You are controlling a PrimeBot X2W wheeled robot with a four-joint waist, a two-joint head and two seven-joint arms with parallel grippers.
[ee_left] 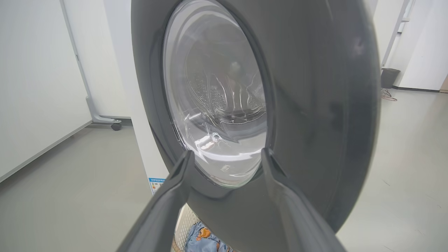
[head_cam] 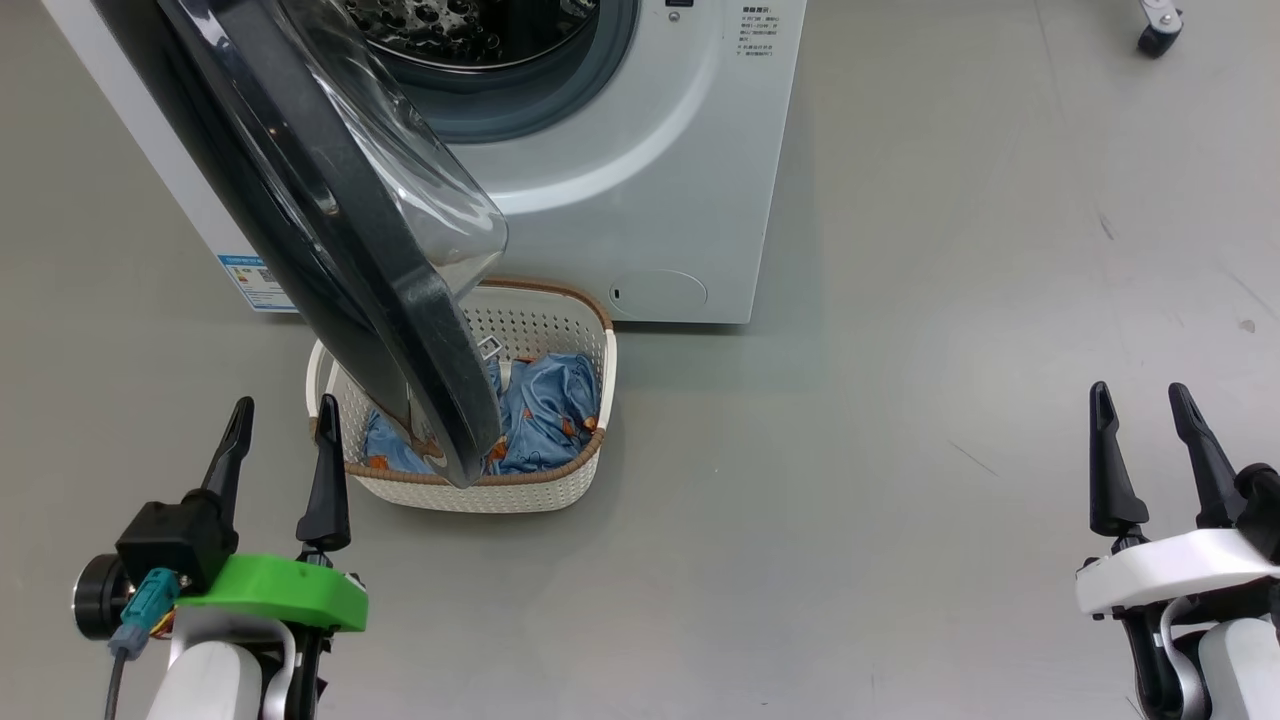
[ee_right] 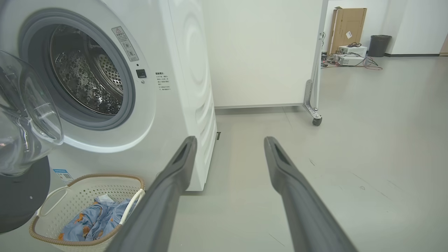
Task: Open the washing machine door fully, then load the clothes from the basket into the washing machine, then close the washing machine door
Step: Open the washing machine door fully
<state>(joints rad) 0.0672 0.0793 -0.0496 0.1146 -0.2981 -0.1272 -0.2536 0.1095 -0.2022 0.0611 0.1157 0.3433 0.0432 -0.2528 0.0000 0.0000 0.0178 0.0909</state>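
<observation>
Satin, pale blue with small orange figures: the clothes (head_cam: 550, 410) lie bunched in the basket (head_cam: 560, 490), low in the middle of the head view, on the floor right in front of the washing machine (head_cam: 640, 150). I judge them light, limp and slippery, so I would pinch deep into a thick fold, not a flat patch. The door (head_cam: 350, 220) stands partly swung out, running from the upper left down to the centre, with its lower edge over the basket's left half. It looks stiff and glossy. I would push on the wide black rim near its free edge, not on the bulging clear glass. My left pincer (head_cam: 285, 402) is spread and empty at lower left, just beside the basket. My right pincer (head_cam: 1140, 388) is spread and empty at lower right, well apart from everything. The door covers part of the clothes, so I cannot count the pieces. Its hinge is cut off at the top edge.
</observation>
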